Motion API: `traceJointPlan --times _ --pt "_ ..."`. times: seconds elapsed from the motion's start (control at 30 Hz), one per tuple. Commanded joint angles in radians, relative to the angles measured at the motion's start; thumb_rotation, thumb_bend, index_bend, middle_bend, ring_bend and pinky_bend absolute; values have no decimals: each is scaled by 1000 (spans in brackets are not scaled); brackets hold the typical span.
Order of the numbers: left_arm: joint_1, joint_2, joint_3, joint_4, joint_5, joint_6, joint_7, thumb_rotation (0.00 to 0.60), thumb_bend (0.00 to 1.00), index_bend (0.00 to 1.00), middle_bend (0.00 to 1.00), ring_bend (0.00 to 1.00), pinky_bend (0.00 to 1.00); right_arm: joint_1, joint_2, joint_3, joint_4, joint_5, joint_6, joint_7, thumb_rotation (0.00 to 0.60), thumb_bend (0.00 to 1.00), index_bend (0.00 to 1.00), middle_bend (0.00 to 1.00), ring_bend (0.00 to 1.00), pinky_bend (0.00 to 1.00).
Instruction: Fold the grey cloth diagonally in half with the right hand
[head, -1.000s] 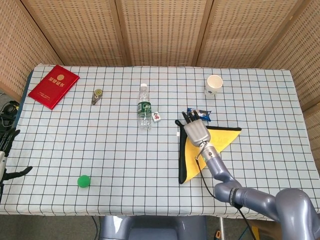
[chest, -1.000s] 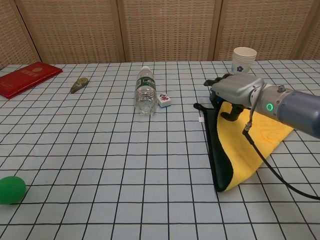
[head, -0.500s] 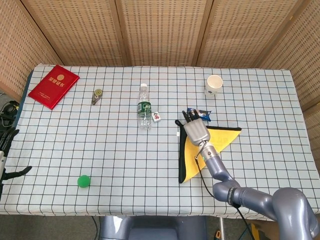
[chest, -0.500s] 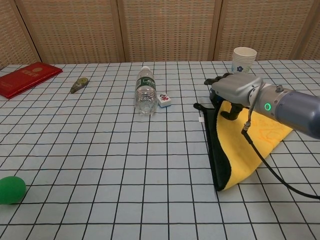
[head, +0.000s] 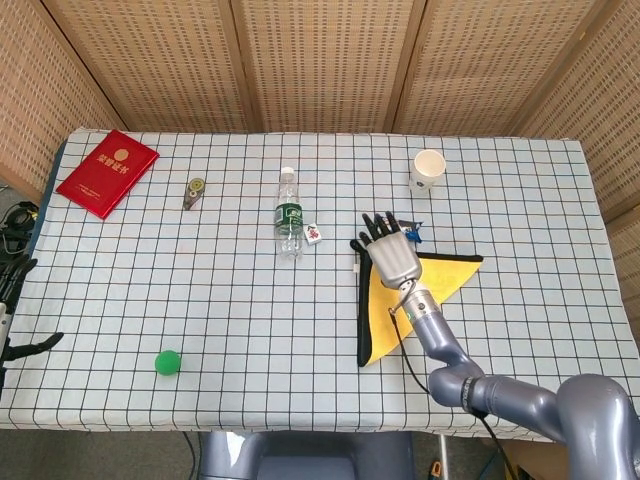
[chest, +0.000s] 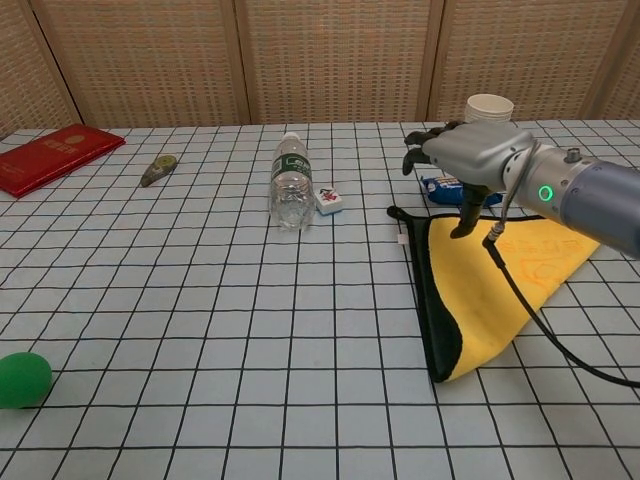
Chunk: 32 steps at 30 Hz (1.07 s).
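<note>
The cloth (head: 425, 285) lies on the table right of centre, folded into a triangle with its yellow face up and a dark grey edge along the left side. In the chest view the cloth (chest: 490, 290) lies flat with nothing gripping it. My right hand (head: 390, 250) hovers just above the cloth's far left corner with its fingers spread and nothing in them; the chest view shows the same right hand (chest: 465, 155) raised off the fabric. My left hand (head: 15, 310) shows only partly at the far left edge of the head view, fingers apart, off the table.
A water bottle (head: 288, 215) lies left of the cloth with a small tile (head: 314, 234) beside it. A blue packet (chest: 445, 185) sits behind the hand, a paper cup (head: 428, 170) further back. A red booklet (head: 108, 172), an olive object (head: 195, 190) and a green ball (head: 167, 362) lie on the left.
My right hand has lifted off the cloth's far corner and spread its fingers. The blue packet behind it now shows in the chest view. The cloth has stayed folded.
</note>
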Motion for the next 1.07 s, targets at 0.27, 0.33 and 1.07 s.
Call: traceJointPlan --times 0.27,0.33,1.07 --pt "5 0 4 1 23 22 -7 600 0 0 0 0 0 -179 307 -58 -322 -220 225 197 600 84 227 9 0 0" --pt "6 -1 6 0 29 25 -7 600 0 0 0 0 0 -235 372 -84 -362 -267 271 276 600 19 215 2 0 0" --pt "30 -19 26 -23 71 76 26 600 0 0 0 0 0 -646 539 -285 -330 -545 652 631 600 0 100 0 0 0"
